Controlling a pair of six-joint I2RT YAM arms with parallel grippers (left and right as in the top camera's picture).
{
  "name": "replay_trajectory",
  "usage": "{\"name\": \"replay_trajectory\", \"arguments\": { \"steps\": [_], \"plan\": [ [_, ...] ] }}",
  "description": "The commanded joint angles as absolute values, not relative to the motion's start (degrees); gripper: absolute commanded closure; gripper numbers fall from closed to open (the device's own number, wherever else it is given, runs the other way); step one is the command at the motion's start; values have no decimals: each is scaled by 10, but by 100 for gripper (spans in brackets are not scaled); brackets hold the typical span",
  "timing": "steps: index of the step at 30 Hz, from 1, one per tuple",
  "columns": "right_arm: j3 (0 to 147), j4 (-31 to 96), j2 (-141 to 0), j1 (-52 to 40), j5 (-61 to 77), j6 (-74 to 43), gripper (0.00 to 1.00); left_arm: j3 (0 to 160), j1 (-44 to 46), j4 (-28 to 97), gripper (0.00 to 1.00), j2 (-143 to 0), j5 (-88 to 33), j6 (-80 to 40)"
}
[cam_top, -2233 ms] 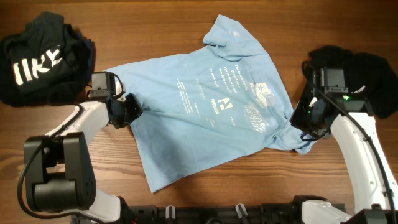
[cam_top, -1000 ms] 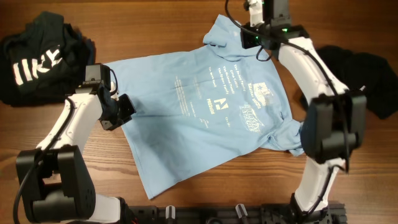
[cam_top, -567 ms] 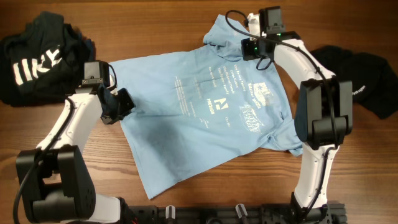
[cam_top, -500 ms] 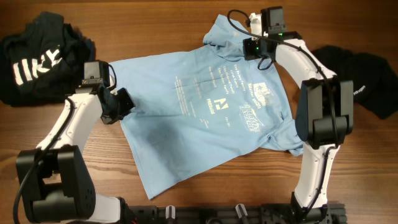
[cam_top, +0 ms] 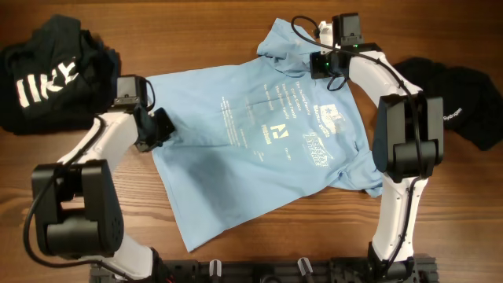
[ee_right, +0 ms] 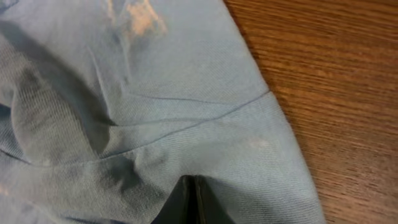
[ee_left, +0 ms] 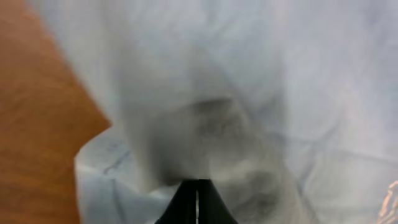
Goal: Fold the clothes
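A light blue T-shirt (cam_top: 236, 165) with white print lies spread, slightly crumpled, on the wooden table (cam_top: 196, 31). My left gripper (cam_top: 157, 130) is at the shirt's left edge. In the left wrist view its jaws (ee_left: 198, 186) are shut on a raised fold of the shirt (ee_left: 249, 74). My right gripper (cam_top: 324, 64) is at the shirt's top right, near the sleeve. In the right wrist view its jaws (ee_right: 194, 186) are shut on the blue cloth (ee_right: 155, 93), with creases running from the tips.
A pile of black clothes with white lettering (cam_top: 47, 79) lies at the back left. Another black garment (cam_top: 456, 86) lies at the right. Bare wood (ee_right: 336, 74) borders the shirt's hem on the left.
My right arm has swung from the shirt's lower right corner to its top right. My left gripper has shifted slightly up along the shirt's left edge.
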State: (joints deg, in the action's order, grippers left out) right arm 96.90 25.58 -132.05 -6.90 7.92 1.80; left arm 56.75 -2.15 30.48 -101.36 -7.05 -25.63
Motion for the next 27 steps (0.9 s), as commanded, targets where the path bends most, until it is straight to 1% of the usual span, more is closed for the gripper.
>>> {"name": "replay_trajectory", "arguments": {
  "steps": [1,6,13,17,22,23,24,26,27],
  "plan": [
    [976,267,-1346,-46,28,-20,95,573,-9,277,96,-1035,-44,-277],
    [976,300,-1346,-11,-7,-51,95,573,-3,252,96,-1041,-44,-277],
    [977,339,-1346,50,14,-59,96,573,0,235,96,-1041,-44,-274],
    [984,345,-1343,59,19,-49,95,573,4,207,96,-1041,-44,-263],
    [1039,390,-1343,57,20,-56,95,587,6,184,96,-1042,-37,-253],
    [1054,403,-1343,57,23,-56,94,593,6,183,96,-1042,-35,-241],
    [1067,413,-1343,56,27,-55,86,602,6,184,96,-1042,-32,-230],
    [1102,445,-1338,56,42,-42,59,621,6,188,96,-1042,-29,-210],
    [1123,464,-1335,56,45,-40,47,631,6,191,96,-1042,-29,-204]
  ]
}}
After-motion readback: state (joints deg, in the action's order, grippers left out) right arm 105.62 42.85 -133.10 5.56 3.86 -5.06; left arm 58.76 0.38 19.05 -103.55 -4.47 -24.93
